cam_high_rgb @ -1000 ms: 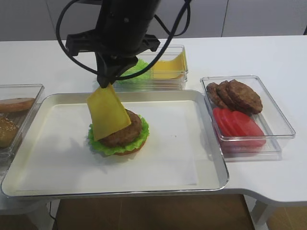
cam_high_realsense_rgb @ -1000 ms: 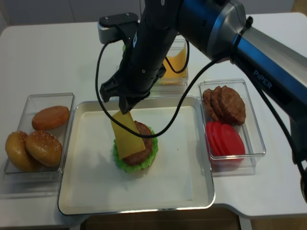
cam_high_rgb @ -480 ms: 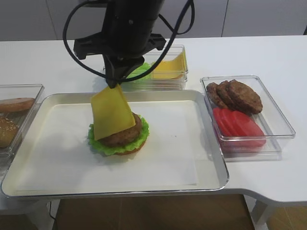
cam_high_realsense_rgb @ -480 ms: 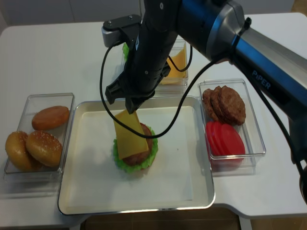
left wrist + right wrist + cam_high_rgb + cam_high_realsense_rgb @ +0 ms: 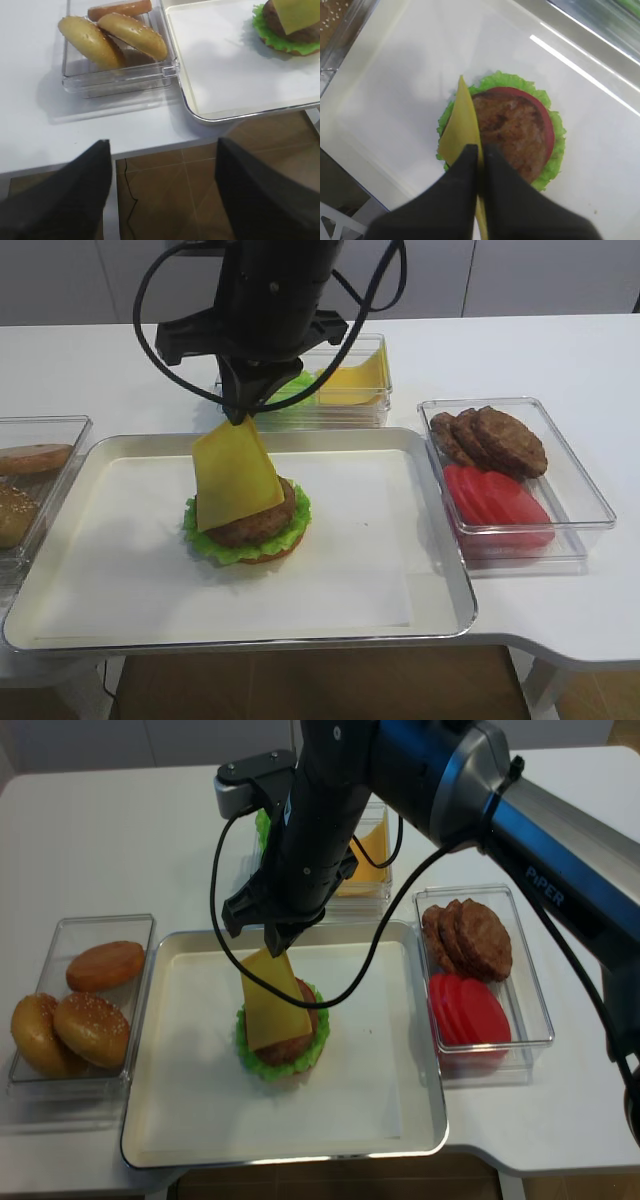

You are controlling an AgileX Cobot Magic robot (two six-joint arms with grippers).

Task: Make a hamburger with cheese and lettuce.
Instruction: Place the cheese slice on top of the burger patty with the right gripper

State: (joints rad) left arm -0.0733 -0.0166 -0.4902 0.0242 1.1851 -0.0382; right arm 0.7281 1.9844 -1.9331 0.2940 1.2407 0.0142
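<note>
1. Fingers (image 5: 465, 185) of the right gripper (image 5: 481, 156) are pinched together on the top corner of the cheese (image 5: 235, 475), seen at the bottom centre of the right wrist view.
2. Cheese hangs tilted from that corner, its lower edge over the left part of the patty (image 5: 258, 520), left of centre in the high view; whether it touches the patty is unclear.
3. Hamburger (image 5: 283, 1038) sits near the centre of the tray (image 5: 440, 620): bun base, lettuce (image 5: 215, 543) frilling out around the patty.
4. Right wrist view also shows a red rim along the patty's right edge.
5. Behind the tray, at upper centre, a clear box (image 5: 372, 405) holds more cheese slices and green leaves.
6. To the right, another box (image 5: 590, 510) holds brown patties (image 5: 495, 437) and tomato slices (image 5: 497, 502).
7. At the left edge, a third box (image 5: 60, 925) holds buns (image 5: 75, 1025).
8. Left gripper (image 5: 160, 200) shows only in the left wrist view, at the bottom, its dark fingers (image 5: 75, 195) spread wide apart and holding nothing, over the table edge (image 5: 150, 135).
</note>
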